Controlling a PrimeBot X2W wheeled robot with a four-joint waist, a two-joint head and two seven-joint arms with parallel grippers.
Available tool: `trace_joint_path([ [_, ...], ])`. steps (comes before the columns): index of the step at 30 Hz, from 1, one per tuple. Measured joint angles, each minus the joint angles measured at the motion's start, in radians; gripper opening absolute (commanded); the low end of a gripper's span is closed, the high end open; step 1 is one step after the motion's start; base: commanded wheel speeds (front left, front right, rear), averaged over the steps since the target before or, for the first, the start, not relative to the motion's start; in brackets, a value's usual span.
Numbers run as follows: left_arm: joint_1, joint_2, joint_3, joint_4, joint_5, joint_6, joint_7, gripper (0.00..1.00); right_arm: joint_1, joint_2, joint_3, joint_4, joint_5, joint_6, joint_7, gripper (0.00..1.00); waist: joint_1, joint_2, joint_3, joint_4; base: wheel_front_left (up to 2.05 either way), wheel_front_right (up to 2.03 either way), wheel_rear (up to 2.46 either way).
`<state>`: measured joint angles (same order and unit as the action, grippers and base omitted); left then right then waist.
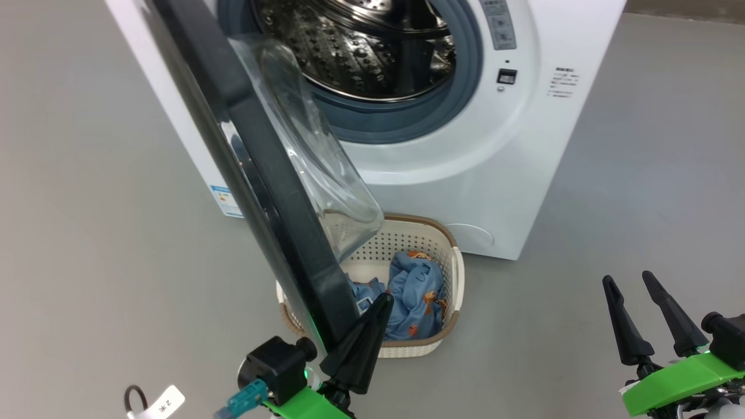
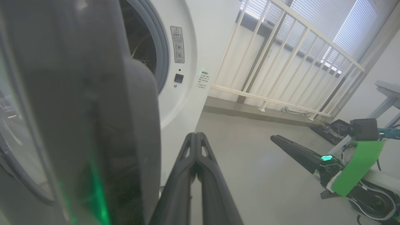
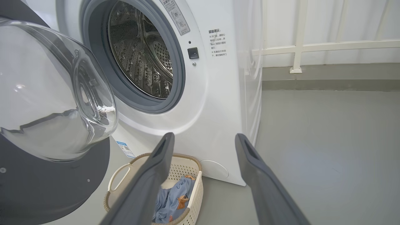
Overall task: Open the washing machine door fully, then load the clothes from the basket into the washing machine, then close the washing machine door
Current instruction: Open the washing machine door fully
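Black-rimmed washing machine door (image 1: 262, 174) stands open, its lower edge just left of the left pincer (image 1: 381, 302); contact unclear. Fingers (image 2: 187, 175) of the left pincer pressed together, nothing between them. Well to its right, the right pincer (image 1: 628, 280): spread wide, empty. Just beyond the left pincer's tips, the basket (image 1: 457, 273), at the foot of the washing machine (image 1: 465, 192), blue clothes (image 1: 416, 291) inside. Steel drum (image 3: 140, 53) ahead of and above the left pincer.

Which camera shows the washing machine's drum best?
The right wrist view: the drum faces it nearly whole. The head view crops its top; the left wrist view catches a sliver past the door.
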<state>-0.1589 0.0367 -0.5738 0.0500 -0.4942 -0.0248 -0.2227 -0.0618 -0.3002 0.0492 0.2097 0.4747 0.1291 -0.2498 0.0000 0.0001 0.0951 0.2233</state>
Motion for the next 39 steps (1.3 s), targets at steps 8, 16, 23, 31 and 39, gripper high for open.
trace_joint_path([
  [8, 0.017, 0.012, -0.003, -0.018, -0.005, 0.012, 0.015, 0.00, 0.000, -0.005, 0.003, -0.001, 0.000, 0.000, 0.000, 1.00, 0.0000, 0.0000, -0.006, 0.045, 0.00, 0.00, 0.00],
  [16, 0.029, 0.024, -0.008, -0.038, -0.005, 0.031, 0.029, 0.00, 0.000, -0.010, 0.003, -0.002, 0.000, 0.000, 0.000, 1.00, 0.0000, 0.0000, -0.005, 0.087, 0.00, 0.00, 0.00],
  [23, 0.049, 0.044, -0.007, -0.067, -0.005, 0.049, 0.040, 0.00, 0.000, -0.009, 0.003, -0.005, -0.006, 0.000, 0.000, 1.00, 0.0000, 0.0000, -0.007, 0.130, 0.00, 0.00, 0.00],
  [31, 0.062, 0.058, -0.007, -0.100, -0.004, 0.074, 0.053, 0.00, 0.000, -0.010, 0.003, -0.006, -0.006, 0.000, 0.000, 1.00, 0.0000, 0.0000, -0.001, 0.167, 0.00, 0.00, 0.00],
  [39, 0.078, 0.075, 0.002, -0.127, -0.002, 0.102, 0.057, 0.00, 0.000, -0.015, 0.005, -0.006, -0.006, 0.000, 0.000, 1.00, 0.0000, 0.0000, 0.005, 0.201, 0.00, 0.00, 0.00],
])
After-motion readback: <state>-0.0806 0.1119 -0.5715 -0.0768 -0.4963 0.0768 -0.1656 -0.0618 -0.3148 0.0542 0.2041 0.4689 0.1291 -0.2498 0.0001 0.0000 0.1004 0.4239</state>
